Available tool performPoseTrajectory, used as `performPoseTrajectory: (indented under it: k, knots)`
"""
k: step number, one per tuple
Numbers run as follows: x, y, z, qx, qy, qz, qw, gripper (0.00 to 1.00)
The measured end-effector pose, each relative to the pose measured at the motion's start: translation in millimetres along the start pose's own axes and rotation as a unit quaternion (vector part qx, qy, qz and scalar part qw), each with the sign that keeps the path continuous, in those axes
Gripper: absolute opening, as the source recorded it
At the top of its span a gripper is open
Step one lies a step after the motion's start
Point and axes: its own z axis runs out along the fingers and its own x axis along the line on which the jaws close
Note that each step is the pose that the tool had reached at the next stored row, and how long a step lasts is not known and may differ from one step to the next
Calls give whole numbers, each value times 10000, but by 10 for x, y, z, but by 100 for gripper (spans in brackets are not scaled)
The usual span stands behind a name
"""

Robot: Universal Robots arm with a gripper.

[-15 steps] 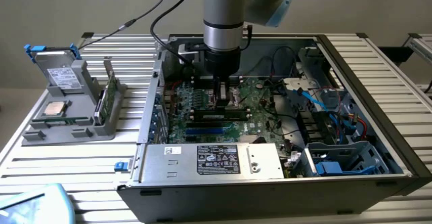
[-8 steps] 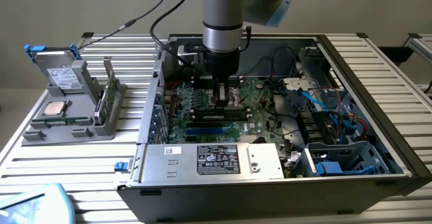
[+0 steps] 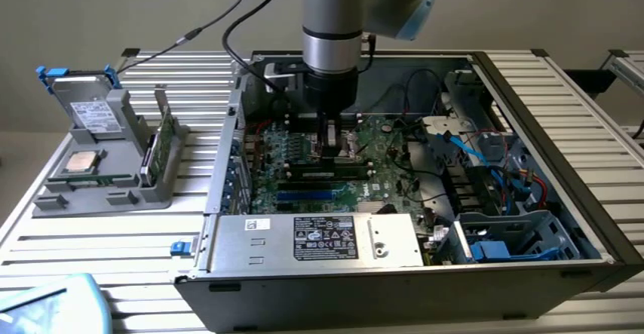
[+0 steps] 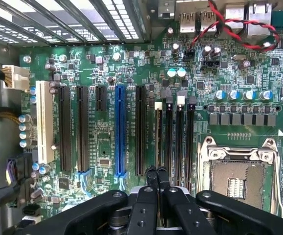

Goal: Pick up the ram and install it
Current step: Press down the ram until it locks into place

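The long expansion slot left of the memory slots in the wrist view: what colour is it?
Blue; the slot shows best in the wrist view.

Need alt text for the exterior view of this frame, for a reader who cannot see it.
A robot arm reaches down into an open computer case, its shut gripper over the motherboard just above a ram stick seated in a slot. On the exterior view's left, a grey holder carries a drive, a processor chip and another green stick.

You have one robot arm, one open computer case, one grey parts stand, two RAM sticks, and one blue slot.
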Motion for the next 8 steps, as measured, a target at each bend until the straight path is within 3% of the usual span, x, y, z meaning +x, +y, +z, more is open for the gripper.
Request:
performPoseTrajectory:
  k: [8]
  knots:
    - [9,-173,-60,-66,1,-9,10000,10]
